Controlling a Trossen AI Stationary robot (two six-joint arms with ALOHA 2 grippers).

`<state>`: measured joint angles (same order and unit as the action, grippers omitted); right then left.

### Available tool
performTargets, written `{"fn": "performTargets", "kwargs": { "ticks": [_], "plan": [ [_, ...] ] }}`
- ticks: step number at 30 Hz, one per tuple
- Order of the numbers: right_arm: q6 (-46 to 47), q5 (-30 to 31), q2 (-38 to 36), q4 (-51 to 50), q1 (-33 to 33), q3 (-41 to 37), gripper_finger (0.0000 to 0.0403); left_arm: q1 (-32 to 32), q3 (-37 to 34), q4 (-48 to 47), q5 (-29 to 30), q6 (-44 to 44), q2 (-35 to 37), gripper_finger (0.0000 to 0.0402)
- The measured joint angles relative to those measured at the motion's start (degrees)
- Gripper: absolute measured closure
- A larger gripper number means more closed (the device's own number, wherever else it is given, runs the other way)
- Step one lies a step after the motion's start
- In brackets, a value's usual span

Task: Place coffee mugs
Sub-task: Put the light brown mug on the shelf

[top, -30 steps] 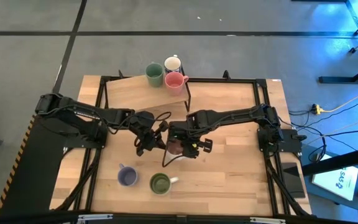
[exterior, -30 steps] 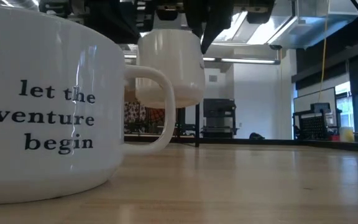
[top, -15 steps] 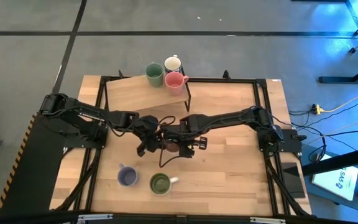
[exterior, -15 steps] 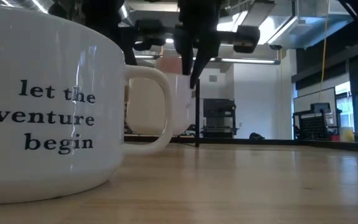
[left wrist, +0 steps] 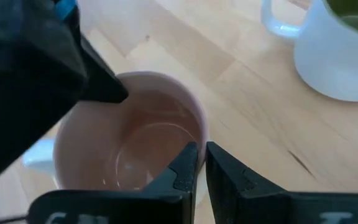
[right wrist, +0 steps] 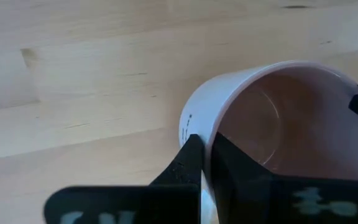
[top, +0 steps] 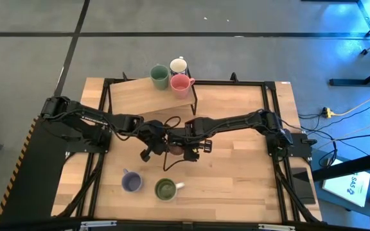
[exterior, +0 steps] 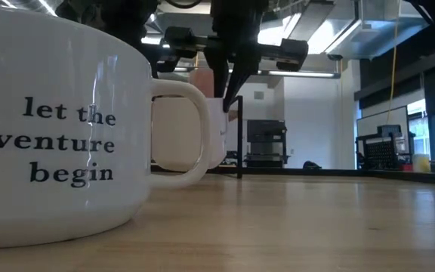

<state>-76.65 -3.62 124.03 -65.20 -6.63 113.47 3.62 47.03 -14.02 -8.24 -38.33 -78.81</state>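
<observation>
A pale mug [top: 175,149] with a brownish inside sits at mid-table between both grippers; it also shows in the low view [exterior: 216,140], behind a big white mug's handle. My right gripper [top: 184,146] comes down on its rim and is shut on it [right wrist: 205,143]. My left gripper [top: 161,145] reaches the opposite side of the rim [left wrist: 202,152], fingers nearly together astride it. Whether the mug's base rests on the table or hangs just above it, I cannot tell. My left gripper has the mug's rim [left wrist: 202,134] between its fingers, one finger inside the cup and one outside. It comes slanting down from the table's left side. My right gripper pinches the rim [right wrist: 211,127] on the other side, one finger inside and one outside, pointing steeply down from above.
A lavender mug [top: 131,182] and a white mug with green inside [top: 166,188] stand near the front edge; the latter fills the low view's left [exterior: 51,128]. On a raised wooden shelf [top: 133,96] at the back stand teal [top: 159,77], white [top: 178,65] and pink [top: 181,82] mugs.
My right gripper has come down and a little toward the table's left with the pale mug, which was lifted clear and now sits low by the tabletop. My left gripper has sunk slightly and now meets the mug's rim.
</observation>
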Motion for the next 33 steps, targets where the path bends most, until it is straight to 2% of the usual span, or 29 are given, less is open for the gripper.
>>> {"fn": "performTargets", "kwargs": {
  "ticks": [11,22,25,30,33],
  "plan": [
    [-2.7,-0.5,0.0,1.4,-0.1,0.0,0.0402,-0.1,0.0,-2.4,0.1,-1.8,-0.4,0.0374],
    [-3.1,-1.9,0.0,2.7,-0.1,0.1,0.0403,-0.1,0.0,-2.9,0.0,-2.0,-0.5,0.0304],
    [-3.1,-1.8,0.0,2.7,-0.1,0.1,0.0403,0.8,0.0,-3.1,2.2,-3.6,-0.5,0.0300],
    [-3.8,-2.7,-0.1,3.3,-0.2,0.2,0.0402,2.2,0.0,-3.8,7.6,-13.4,-0.5,0.0299],
    [-4.5,-3.2,-0.1,3.5,-0.2,0.2,0.0401,2.6,0.1,-3.5,8.9,-15.3,-0.4,0.0299]
  ]
}}
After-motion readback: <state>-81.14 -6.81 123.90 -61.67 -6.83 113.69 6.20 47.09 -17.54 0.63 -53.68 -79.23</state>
